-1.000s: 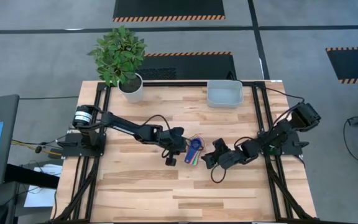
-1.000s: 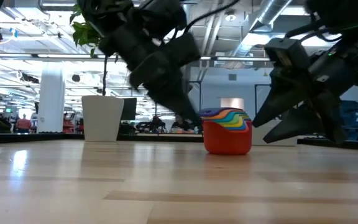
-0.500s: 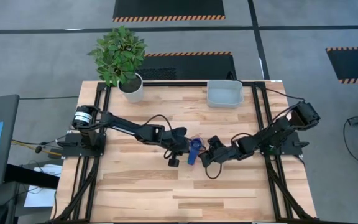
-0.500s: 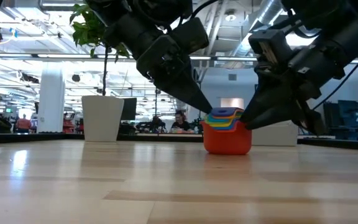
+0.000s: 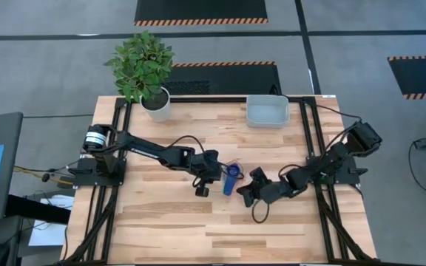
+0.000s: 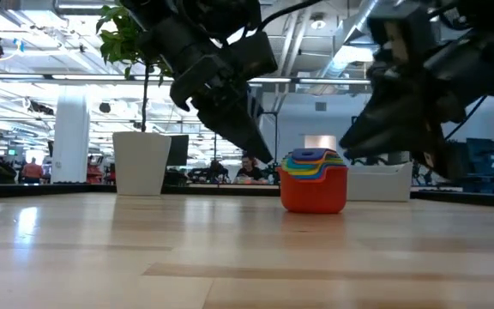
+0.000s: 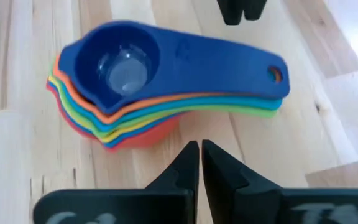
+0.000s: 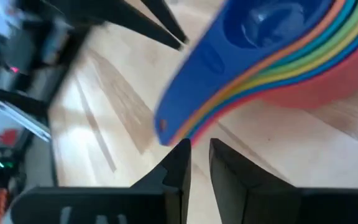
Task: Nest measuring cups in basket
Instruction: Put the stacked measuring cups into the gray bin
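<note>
The measuring cups point(image 5: 231, 177) sit nested in one stack, red at the bottom and dark blue on top, on the wooden table point(image 5: 161, 222) near its middle, well apart from the basket point(image 5: 266, 111) at the far edge; the left gripper point(image 7: 200, 163) hangs just beside the stack, fingers pressed together, touching nothing; the right gripper point(image 8: 199, 158) hangs on the stack's other side, close to the handles, fingers almost together with a thin gap, holding nothing
</note>
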